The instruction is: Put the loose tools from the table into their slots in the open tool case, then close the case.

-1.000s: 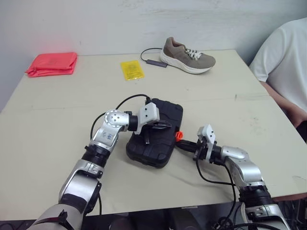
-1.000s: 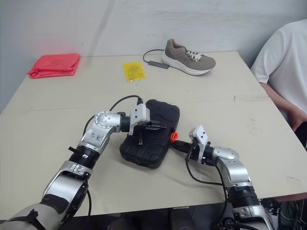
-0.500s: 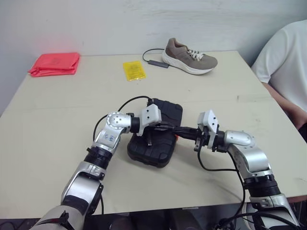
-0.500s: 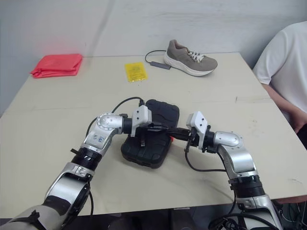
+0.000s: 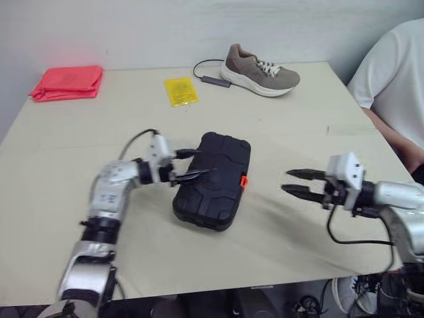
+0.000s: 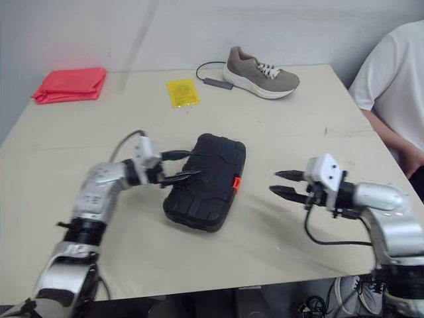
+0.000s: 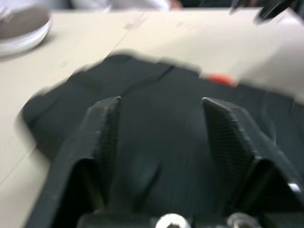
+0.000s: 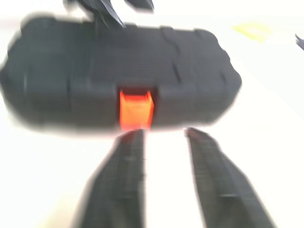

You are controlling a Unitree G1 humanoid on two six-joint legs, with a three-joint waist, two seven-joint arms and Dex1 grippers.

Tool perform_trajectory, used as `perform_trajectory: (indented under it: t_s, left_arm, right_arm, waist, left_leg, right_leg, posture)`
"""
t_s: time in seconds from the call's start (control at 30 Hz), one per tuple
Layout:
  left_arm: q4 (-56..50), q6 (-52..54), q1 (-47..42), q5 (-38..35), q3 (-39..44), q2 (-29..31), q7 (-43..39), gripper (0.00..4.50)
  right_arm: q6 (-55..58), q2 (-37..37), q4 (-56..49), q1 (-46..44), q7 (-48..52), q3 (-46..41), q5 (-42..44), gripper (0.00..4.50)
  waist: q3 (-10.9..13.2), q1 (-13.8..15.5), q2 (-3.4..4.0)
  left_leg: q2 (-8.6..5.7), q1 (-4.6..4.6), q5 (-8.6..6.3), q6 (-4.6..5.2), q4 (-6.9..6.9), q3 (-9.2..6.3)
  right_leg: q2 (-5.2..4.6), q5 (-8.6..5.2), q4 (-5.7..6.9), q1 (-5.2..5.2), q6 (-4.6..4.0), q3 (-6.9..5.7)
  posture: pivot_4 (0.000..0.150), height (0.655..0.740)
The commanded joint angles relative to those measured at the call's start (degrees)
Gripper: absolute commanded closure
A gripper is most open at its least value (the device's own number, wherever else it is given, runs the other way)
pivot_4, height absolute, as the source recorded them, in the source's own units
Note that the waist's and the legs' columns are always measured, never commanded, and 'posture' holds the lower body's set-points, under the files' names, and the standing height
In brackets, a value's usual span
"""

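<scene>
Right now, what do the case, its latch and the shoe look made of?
Tool case: looks like moulded hard plastic, matte black, with ribbed panels pressed into the lid. Latch: probably plastic too, bright orange; it is blurred, so the finish is uncertain. Shoe: the brown-grey upper reads as suede or fabric, with white laces and a pale sole that looks like foam or rubber.

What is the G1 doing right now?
The black tool case lies closed on the table, its orange latch facing the right gripper. That gripper is open, empty and apart from the case. The left gripper is open at the case's left edge; I can't tell whether it touches. A shoe, yellow packet and red cloth lie at the far side.
</scene>
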Motion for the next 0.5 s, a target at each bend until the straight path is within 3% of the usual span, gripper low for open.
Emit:
perform_trajectory:
  t_s: [0.03,0.1,0.27,0.5]
  left_arm:
    - [-6.0,0.5,4.3,-1.6,6.1,6.8,0.6,0.0]
    - [-6.4,1.4,8.7,-0.2,9.6,11.8,2.4,0.0]
    - [-6.9,1.3,20.9,0.2,17.7,18.6,5.3,0.0]
    - [-10.0,3.0,28.1,-1.9,21.9,18.3,9.4,0.0]
  right_arm:
    - [-4.9,-3.4,-0.8,2.6,2.4,-6.7,1.2,0.95]
    - [-7.2,-5.3,1.1,4.7,3.8,-10.1,1.1,0.05]
    - [-13.2,-8.1,6.6,7.9,5.5,-14.0,-0.9,0.05]
    - [-15.4,-7.1,8.9,6.6,1.9,-13.1,-1.4,0.05]
  waist:
    - [0.3,0.1,-0.05]
    - [0.4,0.2,-0.11]
    - [0.5,0.2,-0.35]
    - [0.6,0.2,-0.45]
  left_leg:
    - [-0.01,-0.03,0.0,0.0,0.01,0.0]
    - [0.03,-0.06,-0.02,0.04,0.02,0.03]
    - [0.01,-0.04,-0.07,0.18,0.06,0.11]
    - [-0.16,-0.03,-0.06,0.27,-0.01,0.05]
  right_leg:
    - [-0.02,0.0,-0.02,-0.02,0.0,0.0]
    - [-0.12,-0.01,-0.03,-0.03,0.05,-0.01]
    - [-0.3,-0.02,-0.09,0.01,0.09,-0.09]
    - [-0.62,0.01,-0.03,0.0,0.1,-0.14]
  posture:
    - [0.15,0.74]
    - [0.15,0.74]
    - [0.15,0.74]
    - [0.15,0.74]
